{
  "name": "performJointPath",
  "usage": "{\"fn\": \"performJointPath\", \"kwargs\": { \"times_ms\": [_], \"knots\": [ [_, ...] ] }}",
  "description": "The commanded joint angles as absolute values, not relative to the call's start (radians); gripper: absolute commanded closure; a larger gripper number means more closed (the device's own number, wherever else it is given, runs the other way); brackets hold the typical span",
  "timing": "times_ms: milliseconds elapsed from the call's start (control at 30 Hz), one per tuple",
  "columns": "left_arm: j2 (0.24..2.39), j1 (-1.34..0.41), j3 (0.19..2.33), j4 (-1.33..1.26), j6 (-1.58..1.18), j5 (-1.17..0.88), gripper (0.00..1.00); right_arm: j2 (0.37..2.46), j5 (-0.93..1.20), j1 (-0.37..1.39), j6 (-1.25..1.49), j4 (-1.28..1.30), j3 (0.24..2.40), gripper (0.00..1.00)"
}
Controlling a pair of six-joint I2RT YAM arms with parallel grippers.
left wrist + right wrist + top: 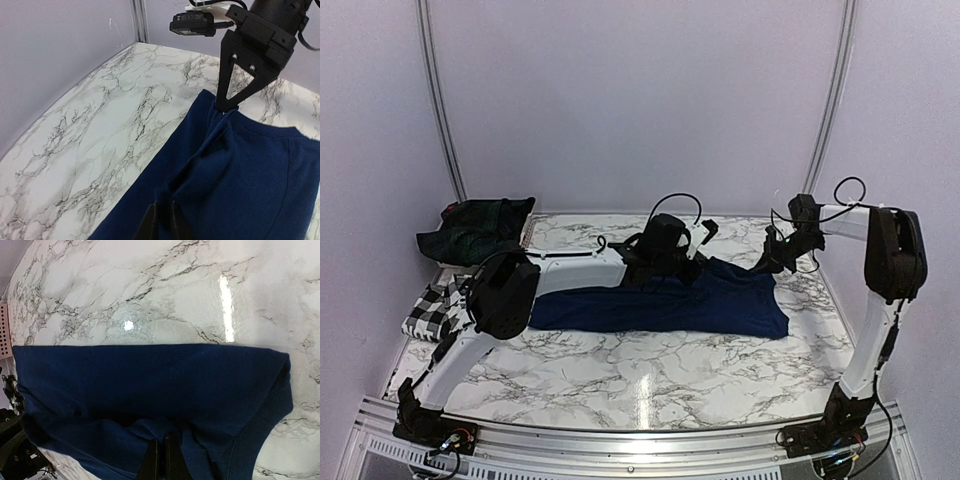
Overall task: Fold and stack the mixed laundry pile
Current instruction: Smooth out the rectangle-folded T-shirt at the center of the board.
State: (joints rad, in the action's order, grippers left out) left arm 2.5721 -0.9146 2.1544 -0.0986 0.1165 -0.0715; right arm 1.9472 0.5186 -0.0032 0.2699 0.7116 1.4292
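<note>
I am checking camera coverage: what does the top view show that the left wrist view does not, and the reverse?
Only top: the plaid garment and the check shirt, at the left. Only left wrist: the left gripper pinching the T-shirt, seen close up. Both: the T-shirt and the right gripper gripping its edge.

A robotics lab test cell rather than a home: plain pale panel walls [640,100] joined by metal uprights [440,100] enclose a marble-patterned table [650,370]; two cabled robot arms, the left arm [500,295] and the right arm [892,255], are bolted to an aluminium rail [620,440] at its near edge; the navy blue T-shirt [660,305] lies on this rig.
</note>
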Motion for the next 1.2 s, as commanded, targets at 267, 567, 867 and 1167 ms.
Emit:
{"fn": "performJointPath", "kwargs": {
  "times_ms": [267, 567, 867, 1167],
  "knots": [
    [2.441, -0.899, 1.915, -0.011, 0.290, -0.082, 0.76, 1.865, 0.495, 0.054, 0.261, 0.699, 1.333, 1.00],
    [2.203, -0.881, 1.654, -0.190, 0.127, 0.084, 0.40, 1.735, 0.484, 0.078, 0.276, 0.636, 1.104, 1.00],
    [2.015, -0.809, 1.529, -0.067, -0.137, 0.160, 0.01, 1.634, 0.398, 0.071, 0.244, 0.681, 1.169, 0.56],
    [1.895, -0.748, 1.398, 0.077, -0.249, 0.170, 0.01, 1.716, 0.422, 0.159, 0.223, 0.623, 1.330, 0.54]
  ]
}}
